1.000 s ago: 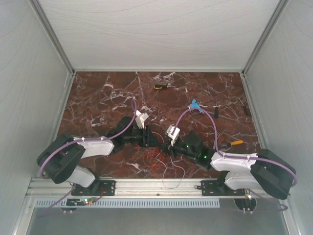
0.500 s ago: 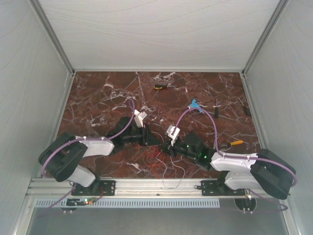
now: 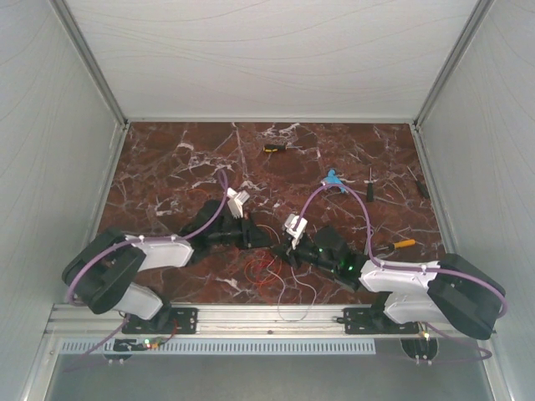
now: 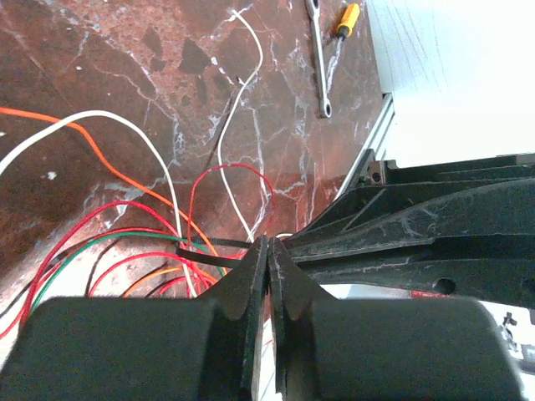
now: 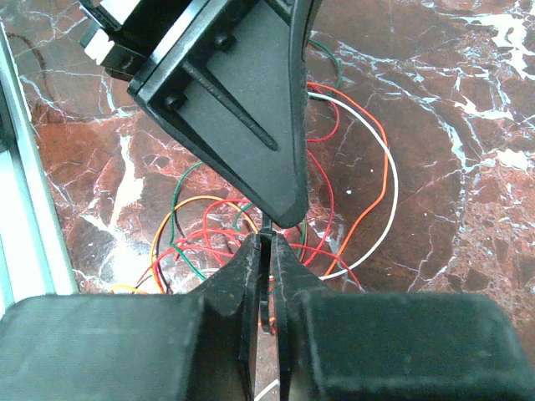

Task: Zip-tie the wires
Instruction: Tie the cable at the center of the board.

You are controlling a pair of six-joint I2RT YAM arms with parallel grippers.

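The wires (image 3: pixel 266 271) are a loose tangle of thin red, white, orange and green strands on the marble near the front edge. They also show in the left wrist view (image 4: pixel 125 242) and the right wrist view (image 5: pixel 201 234). My left gripper (image 3: pixel 260 238) and right gripper (image 3: pixel 280 249) meet tip to tip just above the tangle. In the left wrist view my left gripper (image 4: pixel 269 251) is shut on a black zip tie (image 4: pixel 209 252) that runs left across the wires. In the right wrist view my right gripper (image 5: pixel 267 244) is shut on a thin black strip of the same tie, just below the left fingers (image 5: pixel 251 109).
A wrench (image 4: pixel 318 58) and an orange-handled screwdriver (image 4: pixel 347 17) lie near the right wall. In the top view, a blue piece (image 3: pixel 333 178), small screwdrivers (image 3: pixel 369 185) and a yellow-black item (image 3: pixel 274 149) lie farther back. A metal rail (image 3: pixel 267 319) runs along the near edge.
My left gripper has barely moved. My right gripper has barely moved. The left one has closed; the right one stays shut.
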